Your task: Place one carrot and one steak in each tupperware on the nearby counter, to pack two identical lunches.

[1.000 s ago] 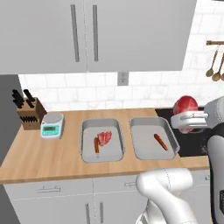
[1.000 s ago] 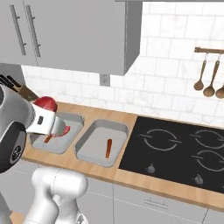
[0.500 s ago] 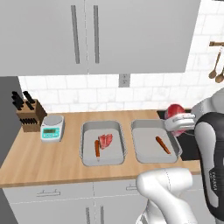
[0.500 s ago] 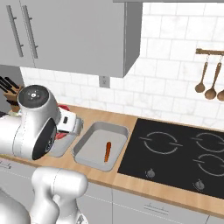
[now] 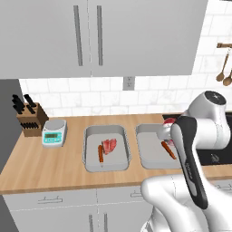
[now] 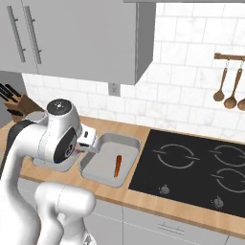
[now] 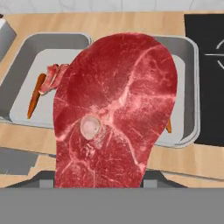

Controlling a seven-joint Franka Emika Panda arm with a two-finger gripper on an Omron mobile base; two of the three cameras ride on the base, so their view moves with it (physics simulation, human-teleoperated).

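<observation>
A: Tabletop [image 5: 59,167], largest item first. What rests on it?

B: Two grey trays side by side. The left tray [image 5: 90,158] holds a steak [image 5: 108,146] and a carrot [image 5: 100,152], touching. The right tray [image 5: 147,156] holds only a carrot [image 5: 169,150]. The stovetop [image 6: 191,167] lies at three o'clock of the right tray; a scale [image 5: 54,132] and a knife block [image 5: 28,118] sit at nine o'clock of the left tray.

A: And the second steak?

B: The raw steak [image 7: 116,109] hangs in the hand [image 5: 166,130], which is clamped on it. In the hand view it covers the middle, spanning the gap between the two trays; the fingertips are hidden behind the meat. In the left base view a red edge shows just above the right tray's twelve o'clock rim.

A: What could go wrong?

B: Judging by its size, the slab is wide and limp. Released over the rim or the gap between the trays, it would likely drape on an edge or land on the tabletop. Released too far toward nine o'clock, the left tray would get two steaks. A drop from height could also knock the right tray's carrot.
</observation>
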